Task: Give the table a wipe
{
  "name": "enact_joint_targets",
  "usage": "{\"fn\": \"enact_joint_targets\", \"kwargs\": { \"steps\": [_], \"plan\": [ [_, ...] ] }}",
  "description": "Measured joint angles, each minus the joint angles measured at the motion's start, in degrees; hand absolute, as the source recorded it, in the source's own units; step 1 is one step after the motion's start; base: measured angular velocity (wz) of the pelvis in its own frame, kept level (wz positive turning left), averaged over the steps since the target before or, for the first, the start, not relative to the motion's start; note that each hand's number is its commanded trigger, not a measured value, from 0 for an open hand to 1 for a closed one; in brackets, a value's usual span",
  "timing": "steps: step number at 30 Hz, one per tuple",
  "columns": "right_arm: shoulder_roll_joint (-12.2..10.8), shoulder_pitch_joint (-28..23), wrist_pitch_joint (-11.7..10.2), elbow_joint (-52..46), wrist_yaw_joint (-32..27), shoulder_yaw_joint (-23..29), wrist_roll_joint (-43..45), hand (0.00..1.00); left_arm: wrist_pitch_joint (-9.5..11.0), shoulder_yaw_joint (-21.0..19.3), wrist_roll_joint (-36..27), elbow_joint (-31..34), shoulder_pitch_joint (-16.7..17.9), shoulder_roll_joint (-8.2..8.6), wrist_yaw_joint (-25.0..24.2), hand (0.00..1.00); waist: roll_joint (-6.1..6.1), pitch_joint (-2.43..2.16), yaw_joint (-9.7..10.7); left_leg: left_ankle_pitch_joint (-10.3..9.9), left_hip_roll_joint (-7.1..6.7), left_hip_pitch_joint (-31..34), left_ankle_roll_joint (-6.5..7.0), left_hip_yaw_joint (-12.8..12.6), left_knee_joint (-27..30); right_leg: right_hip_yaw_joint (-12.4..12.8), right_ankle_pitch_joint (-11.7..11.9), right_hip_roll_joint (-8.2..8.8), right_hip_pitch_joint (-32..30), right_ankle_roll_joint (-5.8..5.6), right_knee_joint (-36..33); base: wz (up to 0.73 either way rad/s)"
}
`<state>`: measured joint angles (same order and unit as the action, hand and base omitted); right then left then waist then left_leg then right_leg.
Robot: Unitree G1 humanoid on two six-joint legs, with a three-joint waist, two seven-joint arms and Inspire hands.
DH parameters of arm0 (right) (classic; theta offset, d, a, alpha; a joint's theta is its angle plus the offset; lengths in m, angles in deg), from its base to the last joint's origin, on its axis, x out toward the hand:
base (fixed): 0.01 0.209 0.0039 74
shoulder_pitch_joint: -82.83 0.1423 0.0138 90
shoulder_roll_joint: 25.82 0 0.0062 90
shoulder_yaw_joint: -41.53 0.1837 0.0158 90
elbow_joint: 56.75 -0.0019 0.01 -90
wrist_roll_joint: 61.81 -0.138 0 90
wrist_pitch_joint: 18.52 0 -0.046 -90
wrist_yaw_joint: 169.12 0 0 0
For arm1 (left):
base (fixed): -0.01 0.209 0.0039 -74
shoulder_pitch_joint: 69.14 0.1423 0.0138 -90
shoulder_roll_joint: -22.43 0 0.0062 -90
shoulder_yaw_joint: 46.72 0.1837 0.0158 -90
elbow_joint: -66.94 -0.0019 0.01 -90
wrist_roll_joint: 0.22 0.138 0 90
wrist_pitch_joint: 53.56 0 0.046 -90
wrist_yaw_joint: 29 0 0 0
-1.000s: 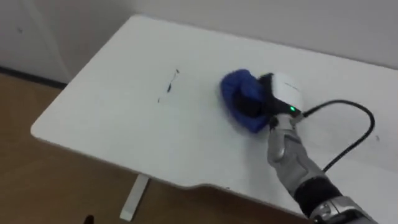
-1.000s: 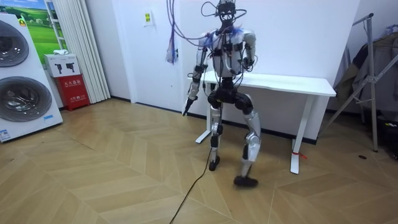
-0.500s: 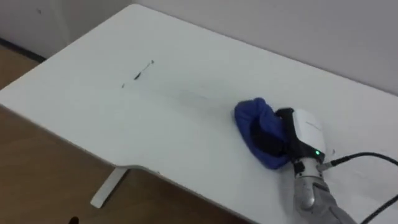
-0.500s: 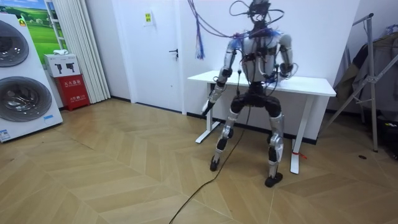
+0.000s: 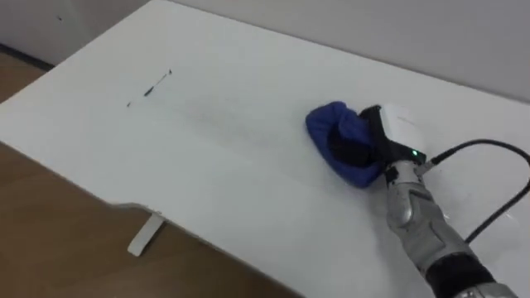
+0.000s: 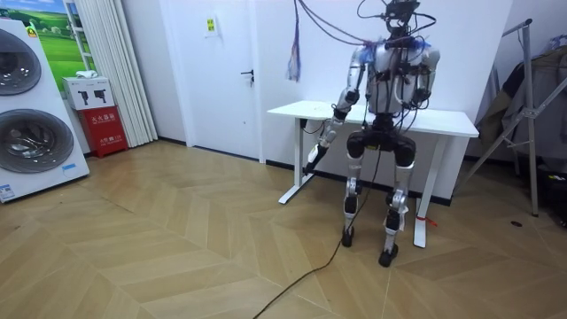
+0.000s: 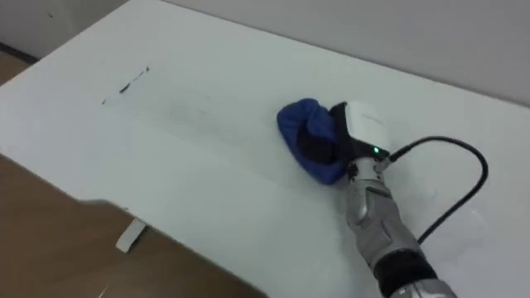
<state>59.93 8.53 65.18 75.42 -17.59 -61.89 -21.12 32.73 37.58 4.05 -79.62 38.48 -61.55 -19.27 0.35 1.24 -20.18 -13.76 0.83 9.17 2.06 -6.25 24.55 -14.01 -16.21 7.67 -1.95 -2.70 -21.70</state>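
Herringbone wooden floor (image 6: 159, 248) and plain white walls bounded the room; the robot stood at the long side of one white rectangular table (image 5: 207, 165), facing it. Two front-loading washing machines (image 6: 27, 106) were stacked at the room view's left.

One right hand (image 5: 396, 131) lay on the tabletop, right of centre, its dark fingers (image 5: 358, 151) curled into one bunched blue cloth (image 5: 338, 134), which sat pressed against the surface. One left hand (image 6: 314, 159) hung by the table's front edge, idle; its state could not be determined.

One thin dark streak (image 5: 156, 84) remained on the far left part of the tabletop, well apart from the cloth, with one small fleck just beside it.

Assessment: the cloth appeared soft, light and limp, liable to fold or slip under a loose hold. It is best taken at the gathered middle, palm bearing down, so that the free edges trail flat across the smooth, probably slippery top.
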Motion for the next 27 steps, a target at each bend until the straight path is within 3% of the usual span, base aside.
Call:
{"fn": "enact_joint_targets", "kwargs": {
  "steps": [1,3,6,10,12,13,15,17,19,25,27],
  "plan": [
    [-0.35,-0.78,-0.64,0.03,-0.96,0.00,-0.21,1.00,-0.09,0.02,-0.03,0.26,-0.04,0.03,0.19,0.00,-0.04,-0.06,0.97,0.25,-0.27,-0.81,0.07,0.16,-1.02,-0.74,0.42,0.06,0.87,-0.12,1.01,0.06],
    [-1.98,-4.05,-2.41,-0.10,-3.08,0.05,-0.77,1.00,0.08,-0.58,0.20,1.11,-0.24,0.00,1.32,0.00,-0.76,-0.84,4.18,0.79,-1.16,-4.28,0.03,0.58,-4.54,-1.80,1.84,0.06,4.94,-0.73,5.13,0.09],
    [-2.63,-6.23,-3.15,0.58,-4.00,0.32,-1.22,1.00,0.94,-1.06,0.37,3.37,-2.04,-0.04,2.17,0.00,-1.82,-1.82,6.17,0.89,-2.18,-7.50,0.04,1.73,-7.23,-3.50,3.01,0.03,9.31,-1.35,9.60,0.12],
    [-2.87,-4.02,-2.55,1.48,-2.82,-1.09,-2.20,1.00,2.99,-0.49,-0.31,3.77,-5.04,0.49,2.13,0.00,-2.12,-1.71,5.15,0.94,-2.40,-9.43,0.06,1.71,-9.28,-3.37,3.53,0.08,9.71,-1.54,10.79,-0.37],
    [-3.17,-0.71,0.42,0.32,-0.14,-1.98,-0.79,1.00,2.90,-0.47,-0.01,3.75,-6.09,0.92,2.03,0.00,-2.35,-1.55,3.27,1.12,-2.55,-9.71,-0.08,1.80,-10.92,-3.39,3.89,0.06,8.00,-1.45,11.03,-0.70],
    [-3.13,0.08,1.52,-0.25,0.25,-2.36,-0.47,1.00,2.85,-0.46,-0.02,3.69,-6.52,1.05,2.02,0.00,-2.48,-1.36,2.98,1.40,-2.48,-9.44,-0.12,1.79,-11.17,-3.58,4.22,-0.06,7.60,-1.32,10.98,-0.41],
    [-2.92,3.83,3.75,-0.55,1.55,-3.55,-0.41,1.00,2.97,0.19,-0.25,3.63,-7.18,1.18,1.97,0.00,-2.84,-0.26,2.46,1.90,-2.21,-8.30,-0.23,1.89,-11.56,-3.98,4.90,-0.41,6.18,-1.04,11.17,-0.08],
    [-2.76,4.53,3.93,-0.30,1.42,-3.42,-0.50,1.00,2.61,0.23,-0.43,3.66,-6.76,1.23,1.98,0.00,-2.94,-0.06,2.58,1.92,-2.02,-7.63,-0.24,2.31,-11.44,-4.44,5.32,-0.62,5.58,-0.98,11.28,0.11],
    [-2.46,4.28,3.85,-0.26,0.64,-3.34,-0.52,1.00,2.03,0.19,-1.61,3.67,-5.54,1.18,2.06,0.00,-2.90,-0.05,2.61,1.92,-1.65,-7.49,-0.24,2.39,-11.46,-5.68,5.75,-0.78,5.48,-0.89,11.19,0.10],
    [-1.90,-2.92,-1.39,0.61,-4.34,0.65,-1.96,1.00,1.54,-2.70,-0.94,3.69,-0.26,0.73,1.96,0.00,-2.68,-0.35,4.49,1.92,-2.27,-8.59,-0.24,4.10,-11.38,-7.71,5.88,-0.63,8.21,-0.97,12.25,0.24],
    [-1.84,-7.10,-3.67,0.41,-6.47,4.24,-2.32,1.00,1.70,-4.81,-0.53,3.71,1.50,0.18,2.10,0.00,-2.56,-0.83,6.86,1.92,-2.50,-9.13,-0.23,4.60,-11.32,-8.92,5.90,-0.44,9.85,-1.02,12.73,0.43]
  ]
}}
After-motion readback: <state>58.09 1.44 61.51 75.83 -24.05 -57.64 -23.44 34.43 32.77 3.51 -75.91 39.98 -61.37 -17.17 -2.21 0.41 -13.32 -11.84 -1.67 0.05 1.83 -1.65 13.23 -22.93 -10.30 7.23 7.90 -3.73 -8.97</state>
